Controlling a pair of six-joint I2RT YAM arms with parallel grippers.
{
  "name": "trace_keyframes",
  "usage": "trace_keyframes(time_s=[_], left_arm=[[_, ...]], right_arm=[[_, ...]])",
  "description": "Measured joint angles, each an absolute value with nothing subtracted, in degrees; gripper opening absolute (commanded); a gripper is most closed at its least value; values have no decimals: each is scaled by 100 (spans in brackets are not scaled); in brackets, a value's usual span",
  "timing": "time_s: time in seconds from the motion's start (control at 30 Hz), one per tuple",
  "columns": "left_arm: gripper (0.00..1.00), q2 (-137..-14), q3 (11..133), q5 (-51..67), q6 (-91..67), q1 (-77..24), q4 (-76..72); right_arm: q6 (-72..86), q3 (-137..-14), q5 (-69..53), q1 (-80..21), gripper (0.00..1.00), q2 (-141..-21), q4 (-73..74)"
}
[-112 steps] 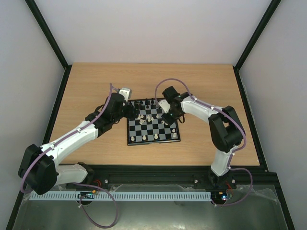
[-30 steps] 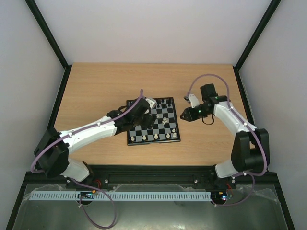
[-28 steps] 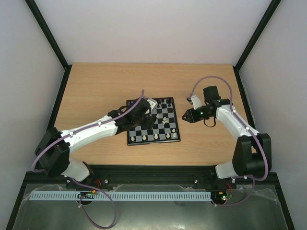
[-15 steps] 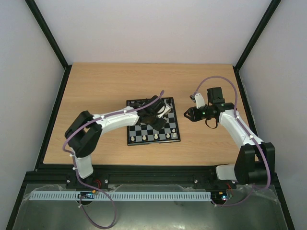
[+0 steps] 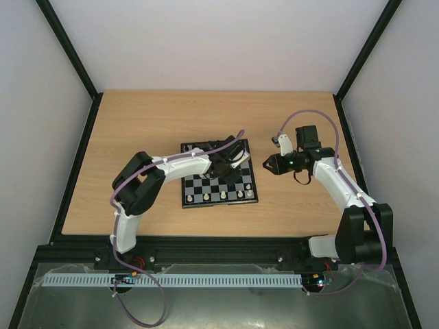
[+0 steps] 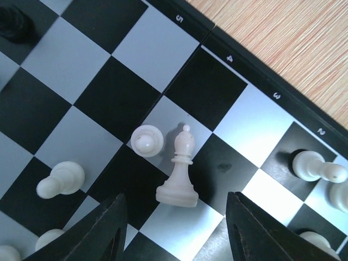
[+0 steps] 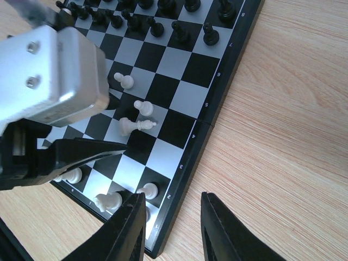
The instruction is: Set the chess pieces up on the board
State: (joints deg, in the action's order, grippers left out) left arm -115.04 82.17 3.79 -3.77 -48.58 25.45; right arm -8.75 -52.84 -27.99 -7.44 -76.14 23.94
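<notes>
Half-open, empty left fingers [image 6: 103, 234] straddle the mid-frame bishop [image 6: 179, 174]; closing askew could topple the pawn [image 6: 147, 140] beside it, while right fingers [image 7: 217, 234], part-open, hold nothing.

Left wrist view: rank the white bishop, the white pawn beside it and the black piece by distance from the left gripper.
1. white bishop, centred just ahead of the left gripper.
2. white pawn, just beyond it, slightly left.
3. black piece, far top-left corner.
</notes>
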Motion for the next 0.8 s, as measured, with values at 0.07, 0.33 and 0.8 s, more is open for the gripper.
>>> trace_keyframes(time_s=[0.07,0.33,0.8], left_arm=[[48,-11596,8250,379,-351,-4858,2569],[39,-11734,8289,357,-296,-4858,2547],[34,-11786,8320,298,-145,-4886,2473]], right_arm=[[-878,-5282,-2799,-744,30,-7618,2394],[-880,-5282,-2799,-744,30,-7697,2392],[-897,-5282,-2803,-744,30,-7817,2394]])
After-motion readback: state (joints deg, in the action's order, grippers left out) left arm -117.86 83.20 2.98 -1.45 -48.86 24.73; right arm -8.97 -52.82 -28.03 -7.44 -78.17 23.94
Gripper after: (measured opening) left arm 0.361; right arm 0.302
